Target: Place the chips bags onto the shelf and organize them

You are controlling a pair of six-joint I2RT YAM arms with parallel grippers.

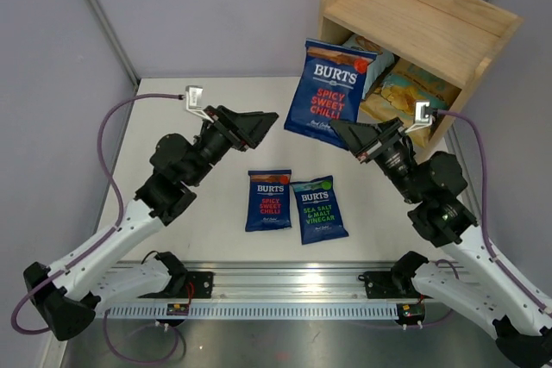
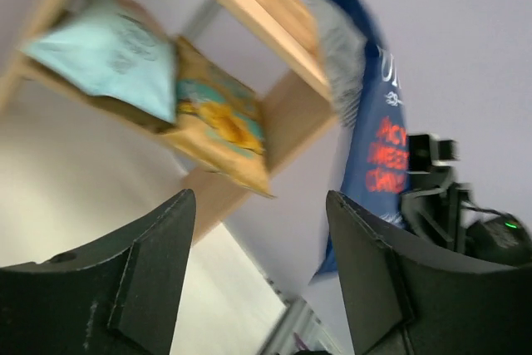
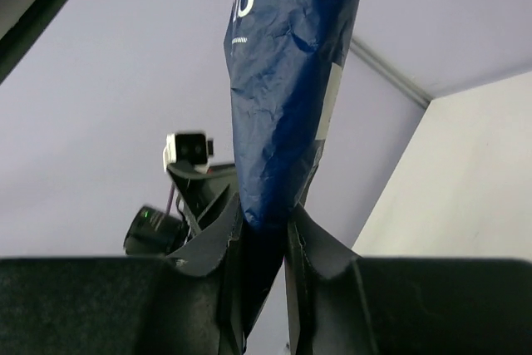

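Two bags (image 1: 268, 200) lie abreast on the table (image 1: 259, 96) (two others (image 1: 405, 92) in the shelf (image 1: 431, 15)).

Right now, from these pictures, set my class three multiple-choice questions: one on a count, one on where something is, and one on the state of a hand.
1. How many bags lie on the table? A one; B two; C three.
2. Where is the pale-blue bag? A on the table; B on top of the shelf; C on the shelf's lower level.
3. The right hand is: A shut on a dark-blue bag; B open and empty; C resting on the table.

Answers:
1 B: a red-lettered bag and a green-lettered bag lie side by side.
2 C: it sits beside a yellow bag under the top board.
3 A: it pinches the bag's bottom and holds it off the table.
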